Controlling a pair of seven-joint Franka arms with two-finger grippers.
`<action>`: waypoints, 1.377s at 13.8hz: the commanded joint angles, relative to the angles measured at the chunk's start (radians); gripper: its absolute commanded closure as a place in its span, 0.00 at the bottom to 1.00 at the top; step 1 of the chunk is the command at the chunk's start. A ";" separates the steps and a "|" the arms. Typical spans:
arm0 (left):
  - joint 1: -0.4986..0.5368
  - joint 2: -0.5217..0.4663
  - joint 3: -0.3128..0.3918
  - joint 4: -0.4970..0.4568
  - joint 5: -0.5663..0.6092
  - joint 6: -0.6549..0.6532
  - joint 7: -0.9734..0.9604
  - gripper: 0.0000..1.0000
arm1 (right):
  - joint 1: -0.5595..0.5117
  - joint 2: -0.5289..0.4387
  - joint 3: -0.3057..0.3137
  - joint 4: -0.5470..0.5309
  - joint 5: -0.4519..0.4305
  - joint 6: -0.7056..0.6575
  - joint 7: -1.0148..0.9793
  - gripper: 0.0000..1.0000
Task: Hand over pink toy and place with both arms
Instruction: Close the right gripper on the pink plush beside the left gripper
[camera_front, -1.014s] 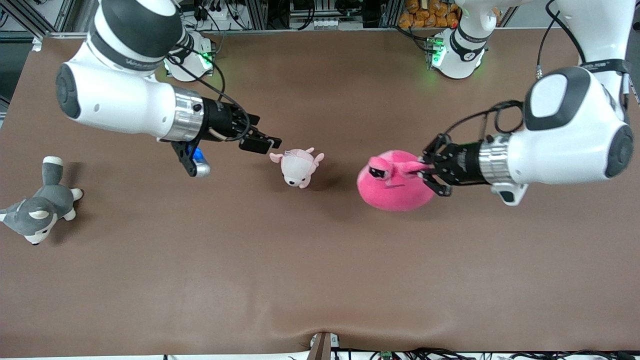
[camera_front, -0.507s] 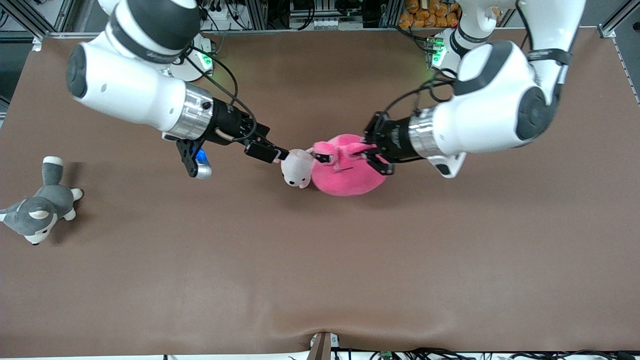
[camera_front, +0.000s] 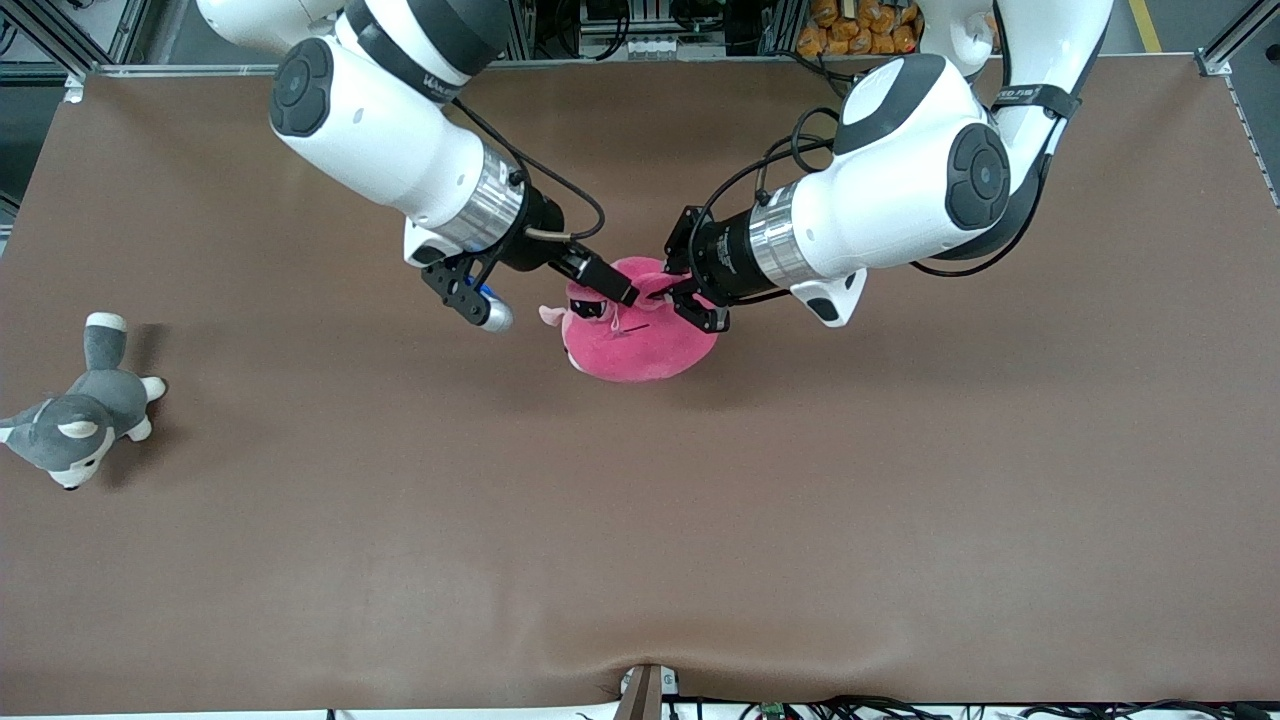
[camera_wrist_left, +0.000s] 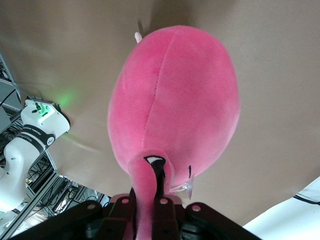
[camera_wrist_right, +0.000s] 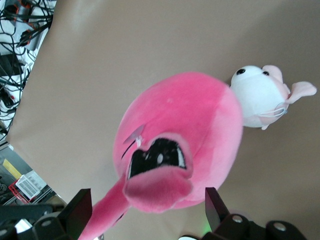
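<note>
I work in a robotics lab, and the surroundings say so plainly. My two white arms (camera_front: 400, 150) are bolted at the edge of a wide table (camera_front: 640, 520) covered in a plain brown sheet, a test bench rather than furniture. Along that edge run aluminium frame rails (camera_front: 560, 40) with bundles of black cables (camera_front: 440, 20) and power strips. Green status lights (camera_front: 408, 122) glow at one of my bases. Orange packets (camera_front: 850, 25), possibly snack bags, sit stacked by the frame. More wiring (camera_front: 850, 708) trails along the table's near edge.
</note>
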 joint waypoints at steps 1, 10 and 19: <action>-0.009 0.013 0.002 0.032 -0.016 0.002 -0.023 1.00 | -0.015 -0.002 0.001 0.002 -0.014 -0.006 -0.007 0.00; -0.004 0.013 0.002 0.032 -0.016 0.002 -0.022 1.00 | -0.001 -0.002 -0.001 0.014 -0.155 -0.004 0.266 0.00; -0.004 0.013 0.002 0.032 -0.016 0.002 -0.022 1.00 | 0.049 0.006 0.001 0.014 -0.192 -0.001 0.288 0.06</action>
